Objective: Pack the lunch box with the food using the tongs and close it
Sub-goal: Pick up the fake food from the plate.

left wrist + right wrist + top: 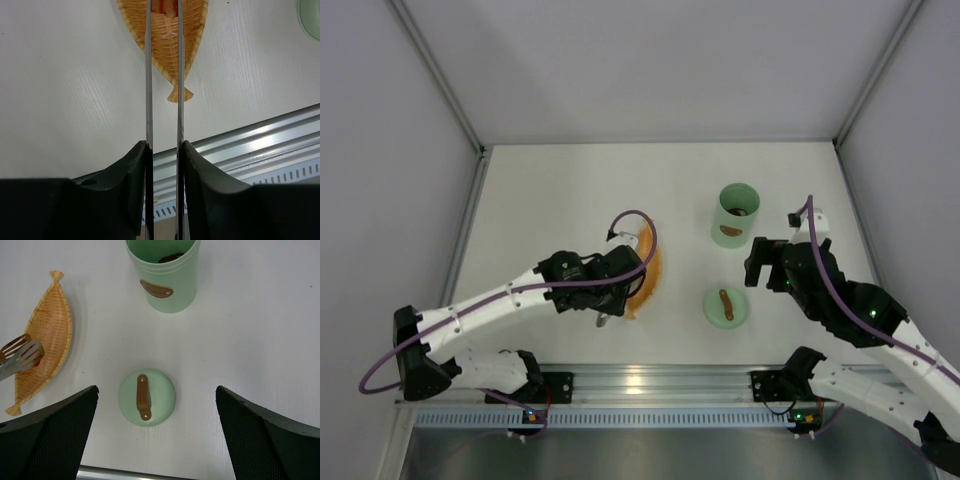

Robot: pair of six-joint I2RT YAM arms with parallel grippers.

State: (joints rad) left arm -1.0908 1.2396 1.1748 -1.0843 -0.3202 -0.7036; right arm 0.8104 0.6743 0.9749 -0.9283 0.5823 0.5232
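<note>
Two left fingers (131, 172) pinch the tongs (148, 75) at the rear of their thin arms, with the tips nearly together over the tray (196, 35), where a reddish piece of food (161, 6) seems to lie. The metal looks stiff, springy and slick, so a firm, even squeeze there should suit it. The right fingers (60, 425) gape wide above the lid (146, 397), near the open lunch box (165, 285) on the desk (260, 340).
</note>
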